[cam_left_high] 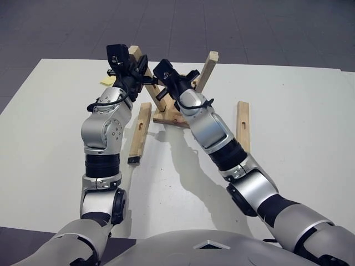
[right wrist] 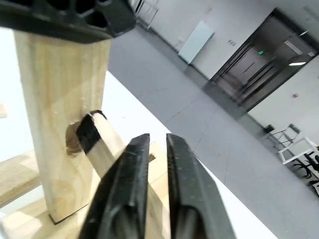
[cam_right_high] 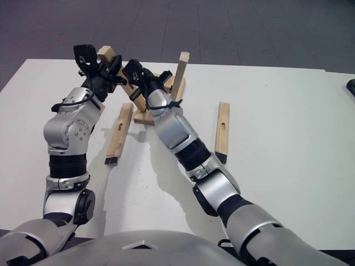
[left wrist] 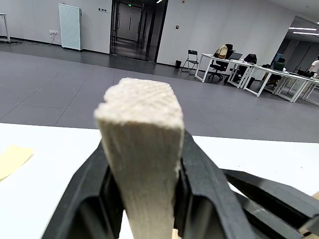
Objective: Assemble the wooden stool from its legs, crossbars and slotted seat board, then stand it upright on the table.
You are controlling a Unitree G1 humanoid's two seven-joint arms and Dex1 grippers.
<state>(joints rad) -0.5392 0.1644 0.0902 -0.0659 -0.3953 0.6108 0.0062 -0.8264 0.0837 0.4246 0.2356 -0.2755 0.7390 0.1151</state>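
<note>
2 loose pale wooden bars [cam_left_high: 140, 130] lie flat on white worktop [cam_left_high: 299, 111]. Left claw [cam_left_high: 126, 65] clenched on upright pale wooden leg [left wrist: 139, 114]. Right claw [right wrist: 153, 144] pinched shut beside black-tipped wooden crossbar [right wrist: 102, 142], which sits at the leg's hole. Risk: skewed push jams crossbar, tipping assembly.

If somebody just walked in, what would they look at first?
The half-built stool at the far middle of the table, two legs poking up. The left gripper is clamped on the top of one leg; the right gripper sits by a crossbar plugged into that leg. Two loose wooden pieces lie flat either side.
</note>
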